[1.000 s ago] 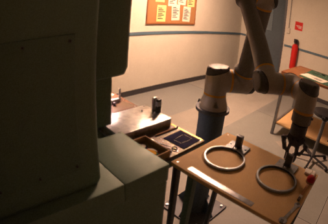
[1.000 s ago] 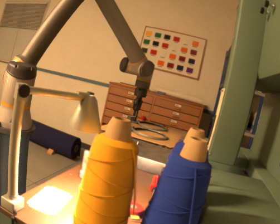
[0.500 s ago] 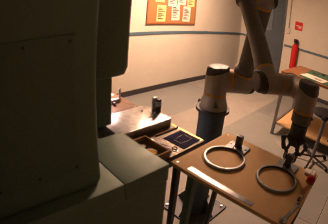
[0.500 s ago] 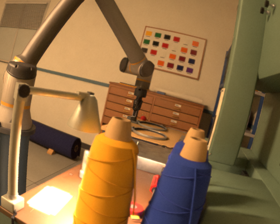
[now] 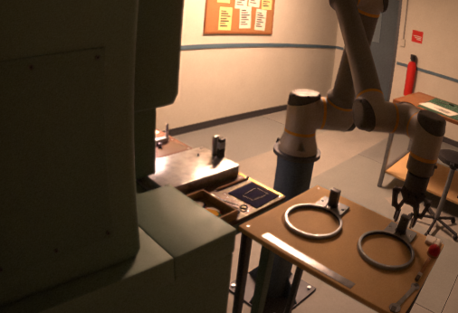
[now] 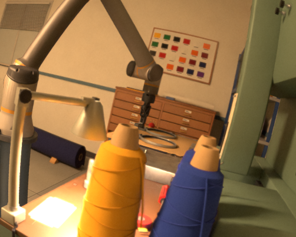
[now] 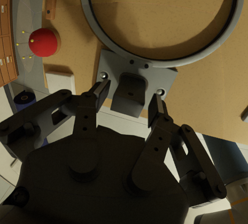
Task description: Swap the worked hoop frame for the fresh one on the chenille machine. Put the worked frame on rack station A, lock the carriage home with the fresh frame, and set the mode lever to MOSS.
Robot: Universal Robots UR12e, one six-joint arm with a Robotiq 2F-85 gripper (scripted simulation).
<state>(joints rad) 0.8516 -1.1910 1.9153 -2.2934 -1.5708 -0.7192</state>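
Observation:
A grey hoop frame point(image 5: 385, 249) point(image 7: 163, 18) lies flat on the right end of the wooden rack table, its upright dark handle post point(image 7: 130, 93) point(image 5: 402, 224) rising from a grey bracket at the table's edge. My gripper point(image 7: 128, 97) point(image 5: 411, 213) point(image 6: 144, 117) hangs just above that post, open and empty, with a finger on either side of it. A second grey hoop frame point(image 5: 313, 220) with its own post point(image 5: 334, 196) lies further left on the same table. The green chenille machine point(image 5: 90, 150) fills the left foreground; its carriage mount is in view beside it, but its mode lever is hidden.
The table's edge runs right under my fingers, with floor beyond. A red pincushion point(image 7: 43, 42) point(image 5: 433, 250) and a white block point(image 7: 59, 82) sit beside the bracket. A steel ruler point(image 5: 307, 259) lies along the table's front. Thread cones point(image 6: 113, 188) block the second side camera.

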